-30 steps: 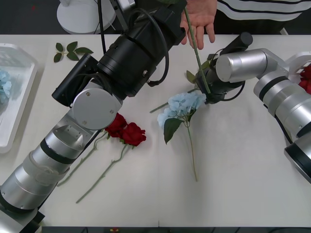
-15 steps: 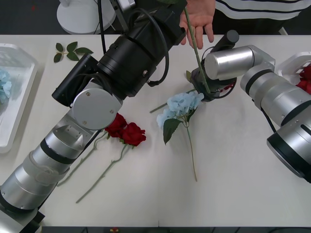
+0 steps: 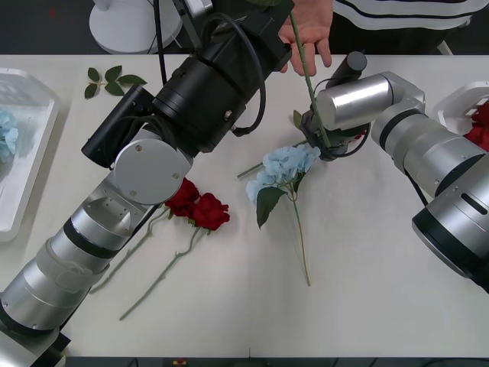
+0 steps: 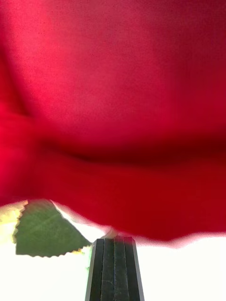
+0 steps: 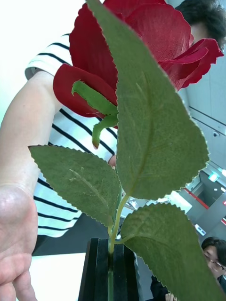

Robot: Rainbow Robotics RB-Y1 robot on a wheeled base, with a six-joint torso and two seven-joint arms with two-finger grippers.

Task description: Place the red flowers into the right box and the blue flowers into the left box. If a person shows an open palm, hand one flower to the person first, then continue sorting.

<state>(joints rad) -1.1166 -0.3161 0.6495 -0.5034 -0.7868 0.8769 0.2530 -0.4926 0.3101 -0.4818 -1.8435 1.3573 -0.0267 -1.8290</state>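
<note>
The left hand (image 5: pixel 106 268) is closed on a red rose (image 5: pixel 141 51), holding it up by the person's open palm (image 3: pixel 309 30) at the bench's far edge. The right hand (image 4: pixel 114 268) has slid closer to the blue flower (image 3: pixel 284 170), fingers closed together. The hand-over comes first

White table (image 3: pixel 382 306) spanned the scene, loose green leaf sprig (image 3: pixel 111 79) lay at its far left, white rounded base (image 3: pixel 134 27) stood beyond the far edge on dark floor.

Bare table (image 3: pixel 397 252) beside blue flower (image 3: pixel 284 167)
</note>
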